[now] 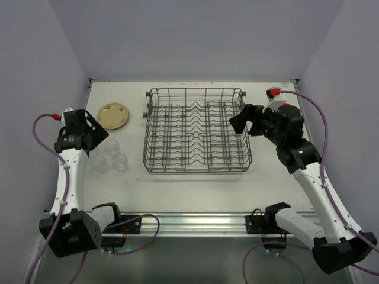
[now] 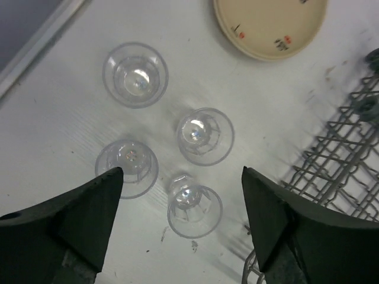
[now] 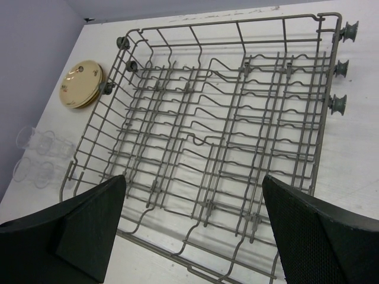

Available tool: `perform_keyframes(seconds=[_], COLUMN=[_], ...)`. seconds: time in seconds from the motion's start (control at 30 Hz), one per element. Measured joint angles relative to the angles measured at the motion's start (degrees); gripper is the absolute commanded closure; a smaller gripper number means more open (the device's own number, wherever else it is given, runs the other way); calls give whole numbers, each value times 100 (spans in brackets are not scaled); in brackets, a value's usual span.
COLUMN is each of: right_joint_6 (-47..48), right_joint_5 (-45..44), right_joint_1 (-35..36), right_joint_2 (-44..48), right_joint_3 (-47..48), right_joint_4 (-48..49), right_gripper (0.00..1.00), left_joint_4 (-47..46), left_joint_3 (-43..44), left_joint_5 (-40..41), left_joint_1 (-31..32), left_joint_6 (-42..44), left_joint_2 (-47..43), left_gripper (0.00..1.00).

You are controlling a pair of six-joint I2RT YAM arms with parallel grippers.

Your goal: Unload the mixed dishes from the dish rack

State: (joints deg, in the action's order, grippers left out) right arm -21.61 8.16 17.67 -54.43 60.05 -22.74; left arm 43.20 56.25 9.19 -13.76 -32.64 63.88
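Three pale walls (image 1: 189,35) box in the counter (image 1: 195,189) at left, back and right. The dish rack (image 1: 197,133) sits mid-counter, closer to the back edge. A broad strip of counter lies between its near rim and the metal rail (image 1: 189,222) in front, and a wider strip runs along each side.

One stack of beige plates (image 1: 112,115) lies flat near the back-left corner, just beside the rack's left wall but apart from it. Four clear glasses (image 2: 205,136) stand in a loose cluster in front of the plates, none touching another. All of these rest on the counter, outside the rack. Six small knobs (image 3: 340,67) show on the rack, three on each side.

The left hand (image 2: 182,171) hangs over the glasses with its jaws apart; the glasses stand below the fingers, touched by neither. The right hand (image 3: 193,177) hangs over the rack's right side, its jaws spread wide on nothing.

How many plates make up the stack I cannot tell; the right wrist view shows more than one rim. The left wrist view cuts off the top plate and shows only a corner of the rack. From above the glasses are faint, and from the right wrist they are a blur at the left edge.
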Motion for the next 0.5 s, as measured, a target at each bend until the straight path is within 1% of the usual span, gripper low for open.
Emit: perform_keyframes(seconds=[0.03,0.07,0.17,0.3,0.5], right_joint_6=[24,57,120,98,66], right_joint_5=[-31,-118,-398,-717,-772], right_joint_1=[0,2,2,7,42], right_joint_2=[2,9,79,446,973], right_joint_3=[0,0,0,26,529], right_joint_4=[0,-2,-66,-308,-1003], right_gripper=[1,1,1,1,1], left_joint_4=[26,74,273,645,1119], left_joint_3=[146,293,713,1163,1620], left_joint_5=[4,13,179,350,828], left_joint_1=[0,2,262,992,1547], left_joint_6=[87,184,481,857,1119], left_joint_2=[-181,-374,-968,-1755,-2798], left_gripper=[11,0,0,0,0])
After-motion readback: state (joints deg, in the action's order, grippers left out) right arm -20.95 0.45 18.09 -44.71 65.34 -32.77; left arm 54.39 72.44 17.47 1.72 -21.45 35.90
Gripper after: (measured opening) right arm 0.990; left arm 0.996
